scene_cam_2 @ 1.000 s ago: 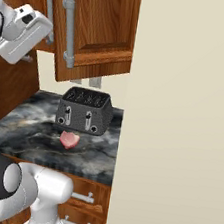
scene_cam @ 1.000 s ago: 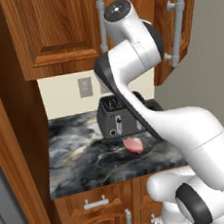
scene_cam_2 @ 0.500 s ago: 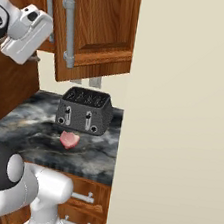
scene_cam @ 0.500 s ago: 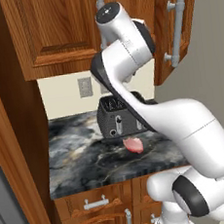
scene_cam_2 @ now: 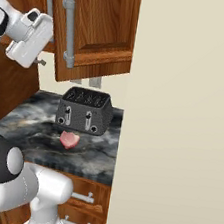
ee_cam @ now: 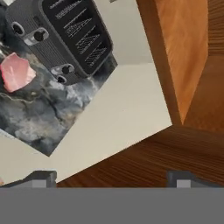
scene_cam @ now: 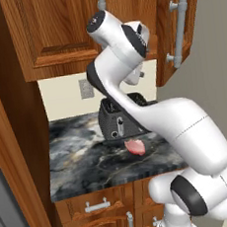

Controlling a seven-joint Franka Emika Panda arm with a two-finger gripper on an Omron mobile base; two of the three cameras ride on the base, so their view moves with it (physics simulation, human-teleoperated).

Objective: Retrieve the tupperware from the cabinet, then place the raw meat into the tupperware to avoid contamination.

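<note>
Since a second ago the arm's upper links have swung leftward in the left base view, and in the right base view the hand has come further in from the left edge toward the cabinet [scene_cam_2: 95,28] door. That cabinet, reddish-brown wood with long grey bar handles [scene_cam_2: 69,30], hangs above the counter [scene_cam: 85,158]; its right door stands ajar in both base views. Whether the tupperware is inside cannot be told. On the dark marbled counter the raw meat [scene_cam: 135,146] lies just in front of the dark grey toaster [scene_cam_2: 85,111], near it but whether touching is unclear. In the hand view the gripper [ee_cam: 113,177] has its fingertips [ee_cam: 43,177] spread wide and holds nothing, looking past the underside of the wooden cabinet down at the toaster and meat
</note>
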